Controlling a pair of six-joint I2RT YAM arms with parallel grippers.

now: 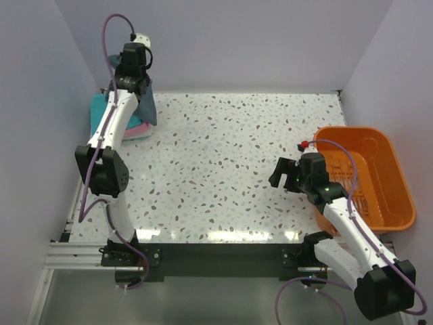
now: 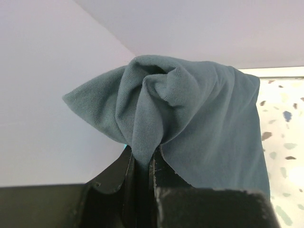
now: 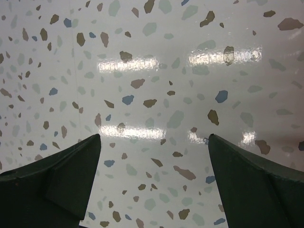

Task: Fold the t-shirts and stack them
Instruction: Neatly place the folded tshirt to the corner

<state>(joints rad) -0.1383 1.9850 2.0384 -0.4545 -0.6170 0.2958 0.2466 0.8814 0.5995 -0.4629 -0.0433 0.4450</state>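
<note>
Our left end effector (image 2: pixel 142 164) is clenched on a pinch of the dark slate t-shirt (image 2: pixel 190 118). The cloth bunches into a knot just above the closed fingers and fans out in loose folds. From the top view, the shirt hangs off the end effector at the far left corner of the bench (image 1: pixel 223 149), its lower edge draping over the turquoise t-shirt (image 1: pixel 100 112) and the pink t-shirt (image 1: pixel 137 126), which lie stacked there. We cannot tell from these views whether the slate shirt is folded neatly inside that bunch.

We judge the step in hand to be setting this shirt on the pile. To do it well, we should lower it until the hanging edge lands on the stack first, then carry the wrist across so the cloth lays out flat and does not slump in a heap. We should release only once the stack bears the weight, and lift straight up so no fold snags.

Our right end effector (image 3: pixel 154 137) is released, its fingers spread over bare bench beside the orange bin (image 1: pixel 399 183), well apart from the pile. It could come over to steady an edge.
</note>
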